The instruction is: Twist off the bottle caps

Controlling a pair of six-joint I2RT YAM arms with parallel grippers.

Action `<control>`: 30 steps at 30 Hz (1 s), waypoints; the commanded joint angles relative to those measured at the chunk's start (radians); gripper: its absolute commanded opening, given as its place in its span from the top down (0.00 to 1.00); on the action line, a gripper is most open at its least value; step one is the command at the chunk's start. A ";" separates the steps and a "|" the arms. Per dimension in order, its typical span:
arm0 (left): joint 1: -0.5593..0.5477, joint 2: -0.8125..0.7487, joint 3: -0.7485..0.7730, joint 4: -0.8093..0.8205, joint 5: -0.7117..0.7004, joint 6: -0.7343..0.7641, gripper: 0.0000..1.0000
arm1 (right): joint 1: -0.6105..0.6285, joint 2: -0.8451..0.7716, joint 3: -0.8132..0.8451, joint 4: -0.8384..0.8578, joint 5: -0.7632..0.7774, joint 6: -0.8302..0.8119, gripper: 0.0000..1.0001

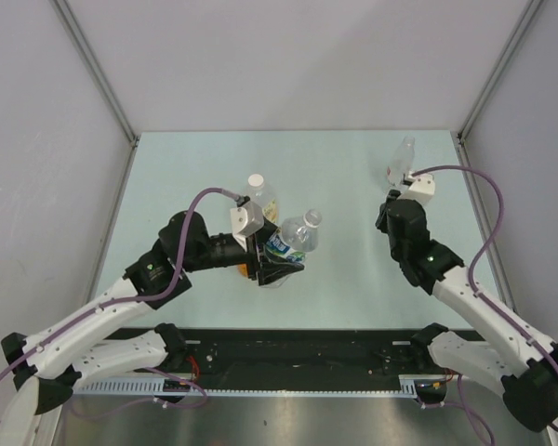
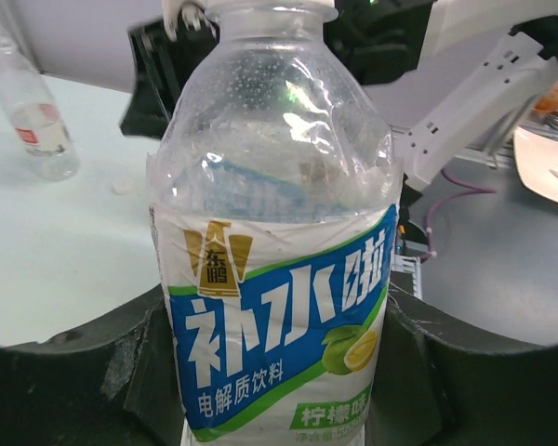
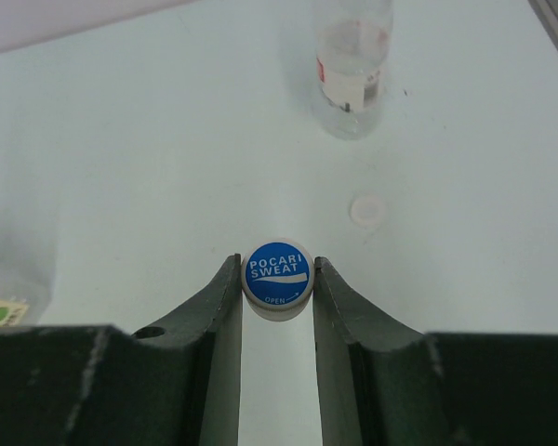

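**Blue cap pinched in right gripper, blue-label bottle clamped in left**

The small slim bottle stands upright near the far right corner of the table. Just on its near side, the right gripper has its jaws drawn in narrow on the blue cap. The cap is pinched at its rim between the two fingertips, with its printed face turned toward the wrist camera. A plain white cap lies loose on the table between that held cap and the slim bottle, close to the bottle's base.

Well to the left of the slim bottle and nearer the arms, the left gripper is closed around the blue-label bottle. One finger presses on each side of the label band. In the left wrist view the bottle's mouth is cut off by the top edge.

Farther left again, just beyond the held bottle, stands the yellow-label bottle, with a white cap on its neck.
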 commanded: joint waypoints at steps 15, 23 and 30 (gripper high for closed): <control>0.005 -0.143 -0.128 0.097 -0.129 -0.044 1.00 | -0.097 0.540 -0.057 0.364 -0.051 0.129 1.00; 0.005 -0.141 -0.147 0.146 -0.122 -0.057 1.00 | -0.106 0.674 -0.020 0.409 -0.087 0.161 1.00; 0.005 -0.137 -0.148 0.141 -0.117 -0.051 1.00 | -0.117 0.796 0.068 0.354 -0.113 0.166 1.00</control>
